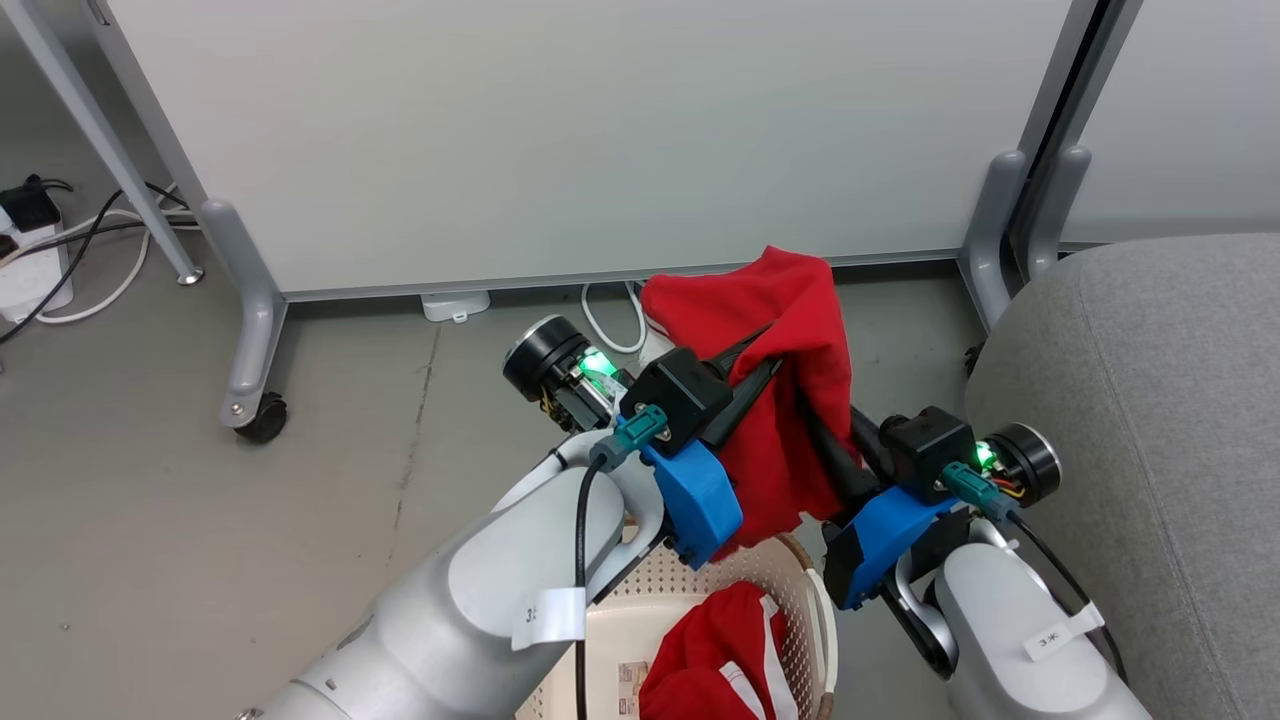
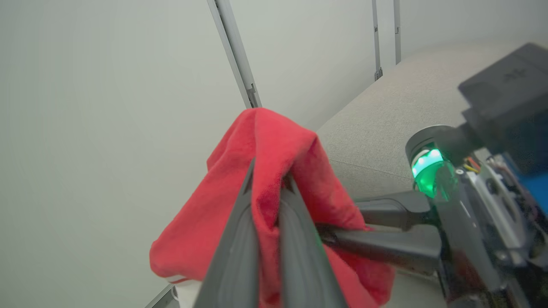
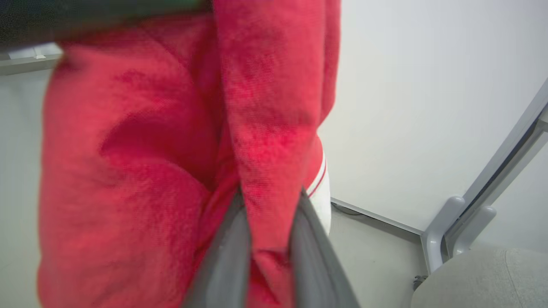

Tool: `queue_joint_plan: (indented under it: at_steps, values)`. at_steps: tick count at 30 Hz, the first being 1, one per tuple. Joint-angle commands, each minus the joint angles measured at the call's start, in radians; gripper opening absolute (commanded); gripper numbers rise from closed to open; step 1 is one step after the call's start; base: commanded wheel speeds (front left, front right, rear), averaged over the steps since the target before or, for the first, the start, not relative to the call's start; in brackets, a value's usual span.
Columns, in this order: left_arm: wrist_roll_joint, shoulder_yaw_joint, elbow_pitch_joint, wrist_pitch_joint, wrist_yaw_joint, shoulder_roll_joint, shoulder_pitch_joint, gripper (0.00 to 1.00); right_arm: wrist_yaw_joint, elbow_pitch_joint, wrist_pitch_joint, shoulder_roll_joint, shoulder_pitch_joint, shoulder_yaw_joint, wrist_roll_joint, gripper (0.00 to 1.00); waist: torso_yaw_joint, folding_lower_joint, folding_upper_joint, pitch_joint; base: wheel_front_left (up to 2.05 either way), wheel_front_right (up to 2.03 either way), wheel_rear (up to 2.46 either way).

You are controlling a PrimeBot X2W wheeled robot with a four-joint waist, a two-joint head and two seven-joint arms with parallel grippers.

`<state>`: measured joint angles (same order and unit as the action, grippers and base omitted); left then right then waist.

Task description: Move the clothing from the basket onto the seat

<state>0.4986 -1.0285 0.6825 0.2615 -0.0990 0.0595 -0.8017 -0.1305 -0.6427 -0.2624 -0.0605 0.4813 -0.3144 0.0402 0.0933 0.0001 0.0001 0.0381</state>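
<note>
- At the far left, a white power strip [image 1: 30, 270] with dark and white cables [image 1: 100, 240] is lying on the grey floor [image 1: 200, 560].
- A pale partition panel [image 1: 600, 130] is standing behind everything; its leg is ending in a black caster [image 1: 262, 418].
- The left gripper [image 1: 760, 360] is pointing up and to the right, with its jaws closed tight on a fold of the lifted red garment [image 1: 790, 320].
- This garment is hanging in the air between the two grippers, above the far rim of the basket [image 1: 690, 600]. Its long axis is running almost vertical: the top is draping over the left fingers and the lower edge is pointing down at the basket.
- A second red garment [image 1: 710, 650], with white stripes, is lying crumpled inside the basket.
- The right gripper [image 3: 270, 201] is reaching in from the right, its jaws narrow and pressing another fold of the hanging garment.
- The right arm is standing between the garment and the seat [image 1: 1150, 400], which is lying at the far right, apart from the fabric.
</note>
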Motion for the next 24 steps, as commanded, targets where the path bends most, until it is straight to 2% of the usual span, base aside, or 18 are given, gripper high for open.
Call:
queue_joint_plan:
  at_steps: [1, 19, 20, 21, 24]
  values:
    - [0.002, -0.002, 0.002, 0.004, -0.004, -0.001, -0.011, 0.00, 0.000, -0.003, -0.004, -0.002, 0.013, -0.002, 0.005, 0.00, -0.001, -0.0001, -0.0001, -0.001, 0.00, 0.00, 0.00]
    - [0.019, -0.005, 0.031, 0.001, -0.007, -0.004, -0.019, 0.00, 0.000, 0.014, -0.004, -0.007, -0.005, -0.017, 0.035, 0.00, -0.009, -0.0001, -0.0001, -0.001, 0.00, 0.00, 0.00]
    - [0.025, -0.005, 0.036, -0.004, -0.008, -0.004, -0.016, 0.43, 0.000, 0.014, -0.004, -0.007, -0.006, -0.016, 0.037, 0.00, -0.009, -0.0001, -0.0001, -0.001, 0.00, 0.00, 0.00]
    - [0.026, -0.007, 0.037, -0.005, -0.010, -0.005, -0.017, 1.00, 0.000, 0.015, -0.004, -0.007, -0.006, -0.015, 0.038, 0.00, -0.009, -0.0001, -0.0001, -0.001, 0.00, 0.00, 0.00]
    - [0.028, -0.010, 0.042, -0.003, -0.010, -0.005, -0.021, 1.00, 0.000, 0.019, -0.004, -0.007, -0.008, -0.013, 0.036, 0.00, -0.011, -0.0001, -0.0001, -0.001, 0.00, 0.00, 0.00]
